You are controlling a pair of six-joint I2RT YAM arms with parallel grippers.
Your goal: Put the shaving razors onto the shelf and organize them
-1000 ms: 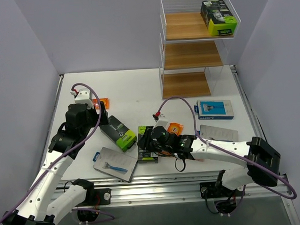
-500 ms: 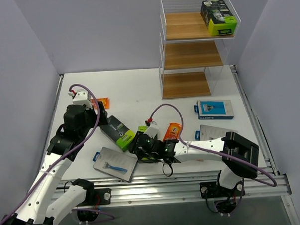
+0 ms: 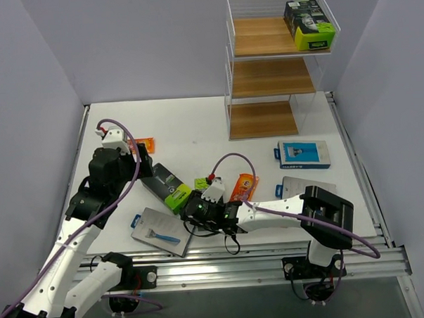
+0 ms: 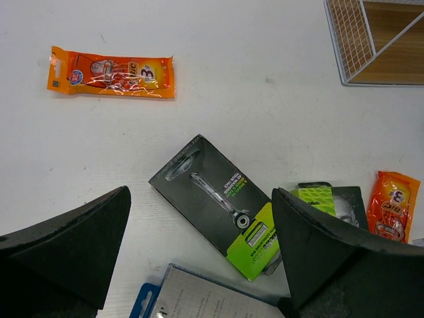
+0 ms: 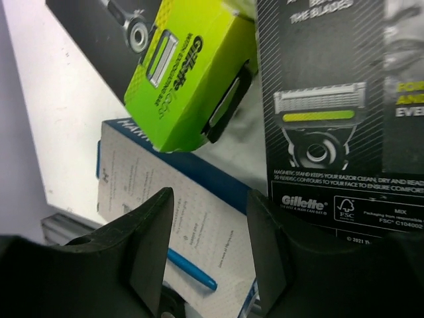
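Razor boxes (image 3: 168, 188) x3, cards (image 3: 304, 155) x3, orange pkts (image 4: 111, 71) x2.

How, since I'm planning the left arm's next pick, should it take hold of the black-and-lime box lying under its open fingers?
Grip the black-and-lime box across its long edges at the black half, straight down from above, left fingers turned to its diagonal. It lies flat with bare table beside both edges there; the lime end crowds another pack and a blue-edged card.
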